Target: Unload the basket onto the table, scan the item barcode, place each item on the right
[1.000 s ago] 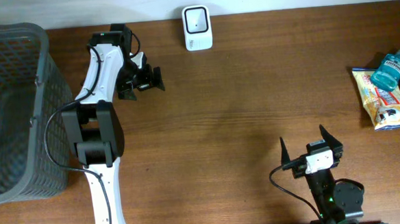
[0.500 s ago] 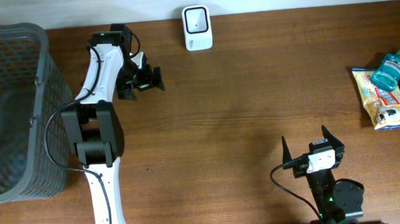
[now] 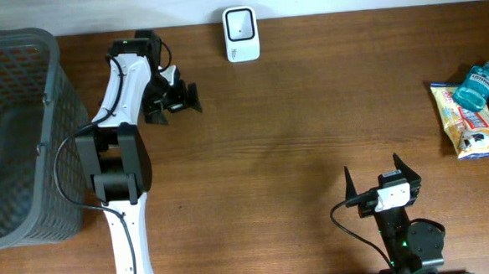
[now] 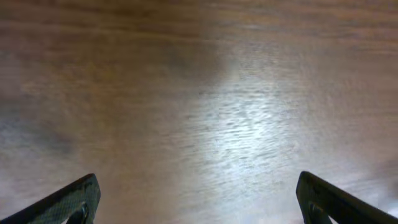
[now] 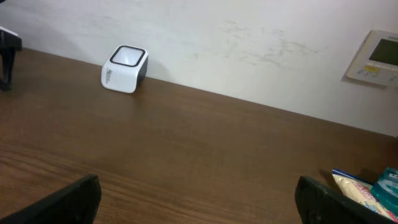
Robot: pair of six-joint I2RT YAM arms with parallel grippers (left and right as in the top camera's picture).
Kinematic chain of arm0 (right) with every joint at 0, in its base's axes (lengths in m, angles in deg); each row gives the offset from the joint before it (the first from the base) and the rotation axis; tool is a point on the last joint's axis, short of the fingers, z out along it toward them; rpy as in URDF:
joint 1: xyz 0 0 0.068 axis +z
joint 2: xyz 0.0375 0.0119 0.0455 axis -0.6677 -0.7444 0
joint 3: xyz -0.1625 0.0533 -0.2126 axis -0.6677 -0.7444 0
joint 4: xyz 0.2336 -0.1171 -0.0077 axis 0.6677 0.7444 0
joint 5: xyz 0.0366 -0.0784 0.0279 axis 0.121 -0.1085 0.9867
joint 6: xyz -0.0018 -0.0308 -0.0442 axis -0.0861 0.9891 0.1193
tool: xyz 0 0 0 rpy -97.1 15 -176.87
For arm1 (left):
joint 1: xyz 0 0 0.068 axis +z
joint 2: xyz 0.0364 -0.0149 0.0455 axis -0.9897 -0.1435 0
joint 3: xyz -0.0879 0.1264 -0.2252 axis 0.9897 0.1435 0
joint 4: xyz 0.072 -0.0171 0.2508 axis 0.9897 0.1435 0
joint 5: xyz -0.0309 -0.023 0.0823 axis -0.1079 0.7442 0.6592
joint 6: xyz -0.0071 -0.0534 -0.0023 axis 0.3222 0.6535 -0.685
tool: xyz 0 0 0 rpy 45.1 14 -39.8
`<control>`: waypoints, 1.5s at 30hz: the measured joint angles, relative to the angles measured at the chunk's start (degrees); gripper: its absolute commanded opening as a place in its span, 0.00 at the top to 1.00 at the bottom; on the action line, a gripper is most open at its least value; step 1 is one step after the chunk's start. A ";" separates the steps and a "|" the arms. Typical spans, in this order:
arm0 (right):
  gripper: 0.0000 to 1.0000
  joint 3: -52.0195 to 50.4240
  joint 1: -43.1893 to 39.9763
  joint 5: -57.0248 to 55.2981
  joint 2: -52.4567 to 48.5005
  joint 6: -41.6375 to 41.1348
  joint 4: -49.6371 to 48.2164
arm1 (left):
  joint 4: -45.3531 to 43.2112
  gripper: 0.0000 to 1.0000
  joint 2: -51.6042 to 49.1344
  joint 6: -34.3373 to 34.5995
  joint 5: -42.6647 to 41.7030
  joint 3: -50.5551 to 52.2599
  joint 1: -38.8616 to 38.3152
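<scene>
At the near edge of the table (image 3: 295,151), the right claw (image 3: 370,167) is seen with its two fingers spread wide and nothing between them. Ahead of this claw and off to its right, well apart from it, a blue bottle (image 3: 479,83) is found lying on a yellow snack packet (image 3: 469,129) close to the table's end; in the right wrist view only a corner of each is caught beside the claw's right finger. A dark object at the very edge of the overhead view, beside the packet, cannot be made out. Ahead of the same claw and to its left, against the wall, a white barcode scanner (image 3: 241,33) is set with its dark window facing up.

The left claw (image 3: 194,98) is likewise held wide open and empty, turned toward the middle of the table. Only bare wood is shown between its fingertips in the left wrist view. The scanner is placed near it, ahead and toward the wall side. Behind this claw, past its arm, a grey mesh basket (image 3: 53,88) is stood.
</scene>
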 measured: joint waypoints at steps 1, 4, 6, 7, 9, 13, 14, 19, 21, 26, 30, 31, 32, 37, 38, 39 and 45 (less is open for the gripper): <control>0.02 0.00 0.00 0.00 0.00 0.04 0.00 | -0.39 0.01 0.00 -0.02 -0.39 0.00 -0.13; 0.02 0.00 0.00 0.00 0.00 0.04 0.00 | -1.03 0.01 1.36 0.00 3.74 0.42 -2.34; 0.02 0.00 0.00 -0.02 0.00 0.02 0.00 | -3.56 0.01 6.19 -0.02 9.77 0.68 -6.14; 0.02 0.00 0.00 0.00 0.00 0.04 0.00 | -5.31 0.01 9.55 -0.04 12.11 0.70 -8.26; 0.02 0.00 0.00 -0.02 0.00 0.04 0.00 | -6.14 0.01 16.35 -0.98 15.08 0.68 -11.61; 0.02 0.00 0.00 -0.02 0.00 0.04 0.00 | -5.97 0.01 25.40 -6.62 17.73 1.70 -13.00; 0.02 0.00 0.00 -0.02 0.00 0.04 0.00 | -7.54 0.01 27.36 -7.76 18.10 5.66 -12.85; 0.02 0.00 0.00 -0.26 0.00 -0.02 0.04 | -26.82 0.01 37.07 -9.81 17.20 33.27 -13.25; 0.02 0.00 0.02 -0.39 0.07 -0.02 0.04 | -37.40 0.01 44.28 -12.39 15.61 46.47 -13.40; 0.02 0.00 0.00 -0.44 0.17 -0.13 -0.04 | -52.76 0.01 66.12 -16.81 13.73 73.83 -13.40; 0.02 0.00 0.02 -0.66 0.07 -0.13 0.09 | -50.47 0.01 86.05 -17.29 13.51 86.40 -13.44; 0.02 0.00 0.02 -0.63 0.11 -0.13 0.07 | -50.47 0.01 87.19 -17.29 13.51 86.51 -13.44; 0.02 0.00 0.02 -0.68 0.11 -0.13 0.07 | -49.09 0.01 90.36 -17.29 13.55 86.53 -13.44; 0.02 0.00 0.02 -0.68 0.11 -0.13 0.07 | -52.70 0.01 96.45 -17.31 13.29 93.50 -13.25; 0.02 0.00 0.02 -0.66 0.11 -0.15 0.04 | -54.31 0.01 98.90 -17.33 12.46 96.19 -12.98; 0.02 0.00 0.02 -0.66 0.11 -0.15 0.09 | -57.16 0.01 101.70 -17.35 11.30 99.36 -12.55; 0.02 0.00 0.02 -0.85 0.15 -0.13 0.07 | -75.10 0.01 122.33 -17.55 2.49 117.48 -4.87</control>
